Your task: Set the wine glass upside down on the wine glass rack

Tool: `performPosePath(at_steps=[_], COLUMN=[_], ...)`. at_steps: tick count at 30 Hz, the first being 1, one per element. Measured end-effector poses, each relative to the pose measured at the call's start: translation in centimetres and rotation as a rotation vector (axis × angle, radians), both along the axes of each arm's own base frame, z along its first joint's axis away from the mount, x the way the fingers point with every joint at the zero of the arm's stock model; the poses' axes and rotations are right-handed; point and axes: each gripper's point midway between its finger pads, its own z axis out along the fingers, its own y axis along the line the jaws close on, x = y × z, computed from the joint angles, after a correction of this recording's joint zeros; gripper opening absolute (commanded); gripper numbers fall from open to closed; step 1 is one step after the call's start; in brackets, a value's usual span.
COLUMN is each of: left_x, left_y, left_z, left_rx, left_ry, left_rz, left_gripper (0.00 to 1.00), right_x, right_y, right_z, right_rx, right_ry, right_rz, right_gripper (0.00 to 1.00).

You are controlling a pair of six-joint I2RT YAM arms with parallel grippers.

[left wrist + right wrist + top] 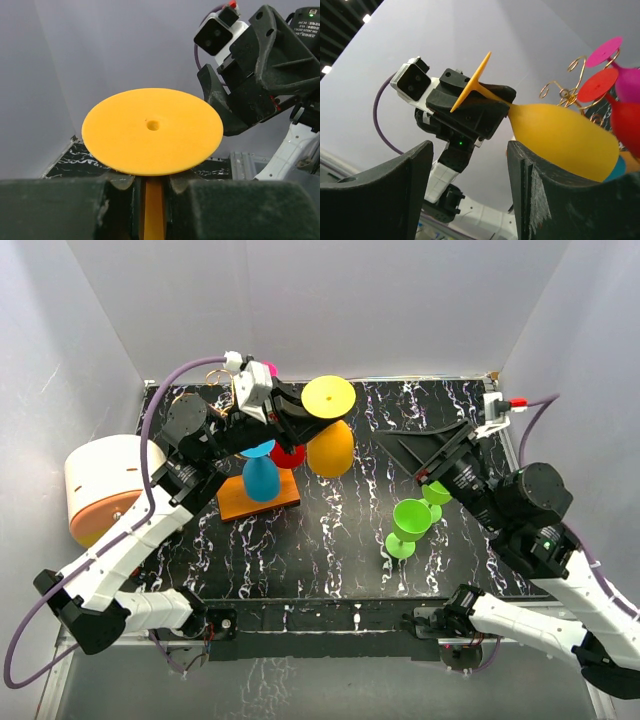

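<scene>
arms [120, 550]: 2, white links, black joints | cables [146, 455]: purple | wrist cameras [216, 31]: white | LED [460, 143]: green

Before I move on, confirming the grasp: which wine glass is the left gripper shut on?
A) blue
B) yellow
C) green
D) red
B: the left gripper is shut on the stem of the yellow wine glass, foot up; the right gripper stands open and empty.
</scene>
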Motion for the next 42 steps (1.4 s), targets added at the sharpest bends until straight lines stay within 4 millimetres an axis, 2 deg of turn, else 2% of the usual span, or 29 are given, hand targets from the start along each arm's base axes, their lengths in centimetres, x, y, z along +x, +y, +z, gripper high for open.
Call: performPosePath(at_steps=[3, 9, 16, 24, 27, 29, 30, 32, 33, 36, 40, 42], left_x=[-0.4, -0.9, -0.8, -0.6, -0.6, -0.6, -0.5, -0.2, -0.1, -0.1, -0.4, -0.7], left_y=[0.0, 0.1, 0.0, -0.2, -0.2, -0.2, -0.1, 0.1, 0.1, 0.4, 1.3, 1.9], left_z=[-0.6, -1.3, -1.5, -2.4, -2.6, -2.8, -2.9, -3.1, -3.2, -3.8, -4.8, -4.7], left_rx=[0.041, 0.093, 0.106, 0.116, 0.119, 0.116, 0.116, 0.115, 0.114, 0.113, 0.101, 0.074], left_ry=[-0.061, -0.157, -0.189, -0.176, -0.171, -0.165, -0.164, -0.156, -0.151, -0.1, -0.003, 0.079], left_rz=[-0.008, -0.024, -0.019, -0.022, -0.023, -0.023, -0.018, 0.0, 0.006, 0.021, 0.05, 0.066], left_gripper=[0.0, 0.0, 0.0, 0.0, 0.0, 0.17, 0.38, 0.59, 0.64, 0.72, 0.73, 0.72], right_x=[-0.1, 0.3, 2.0, 3.1, 3.4, 3.7, 3.8, 4.0, 4.2, 4.8, 5.4, 5.7], right_y=[0.9, 2.0, 3.7, 4.6, 4.8, 4.9, 5.0, 5.0, 4.9, 4.7, 3.9, 3.3], right_z=[-0.7, 0.4, 0.6, -0.2, -0.2, -0.5, -0.6, -1.2, -1.5, -2.1, -2.4, -2.5], right_rx=[0.045, 0.2, 0.234, 0.23, 0.228, 0.223, 0.221, 0.211, 0.208, 0.201, 0.207, 0.208], right_ry=[0.062, 0.144, 0.232, 0.274, 0.285, 0.307, 0.317, 0.345, 0.356, 0.38, 0.388, 0.385], right_rz=[0.056, 0.125, 0.134, 0.122, 0.118, 0.109, 0.106, 0.095, 0.084, 0.045, -0.009, -0.045], right_gripper=[0.53, 0.45, 0.37, 0.23, 0.11, 0.0, 0.0, 0.0, 0.0, 0.0, 0.0, 0.0])
